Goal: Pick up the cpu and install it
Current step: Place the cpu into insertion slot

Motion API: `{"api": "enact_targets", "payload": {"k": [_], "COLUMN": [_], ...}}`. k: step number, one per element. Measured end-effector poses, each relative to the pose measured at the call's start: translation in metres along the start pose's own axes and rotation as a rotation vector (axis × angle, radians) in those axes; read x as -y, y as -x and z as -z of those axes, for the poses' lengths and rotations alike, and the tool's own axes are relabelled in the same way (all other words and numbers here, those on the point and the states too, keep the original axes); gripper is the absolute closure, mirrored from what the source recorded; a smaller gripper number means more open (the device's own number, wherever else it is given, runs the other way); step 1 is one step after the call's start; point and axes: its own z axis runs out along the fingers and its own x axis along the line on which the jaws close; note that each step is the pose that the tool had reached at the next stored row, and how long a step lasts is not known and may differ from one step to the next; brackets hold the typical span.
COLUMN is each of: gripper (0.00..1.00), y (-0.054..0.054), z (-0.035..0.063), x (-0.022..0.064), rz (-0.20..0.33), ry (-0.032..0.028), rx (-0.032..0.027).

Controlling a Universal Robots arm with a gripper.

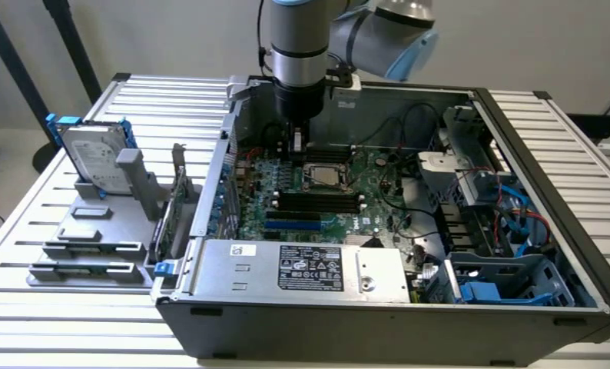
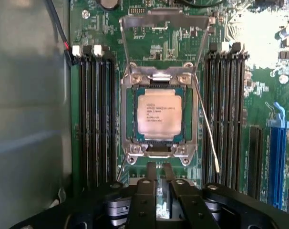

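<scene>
We see a pale wall behind a slatted metal table, with pale floor at the exterior view's left.

The grey jointed robot arm with pale blue joint caps hangs straight down from above, its wrist vertical, and its black two-finger metal gripper points downward with the slim black fingers drawn nearly together, gripping nothing.
</scene>
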Motion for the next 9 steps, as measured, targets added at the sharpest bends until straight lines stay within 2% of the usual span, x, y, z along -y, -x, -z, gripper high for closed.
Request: {"api": "enact_targets", "payload": {"k": [1,2,9], "gripper": [0.88,0.89,0.89], "y": [-0.0001,-0.0002,-0.0002], "z": [0.0023,0.0045,0.0065], "x": [0.0003,0.0002,0.0002], "rz": [0.0,0.0,0.0], "ry": [0.0,0.0001,0.0], "rx": [-0.0001,-0.0002,-0.0002]}}
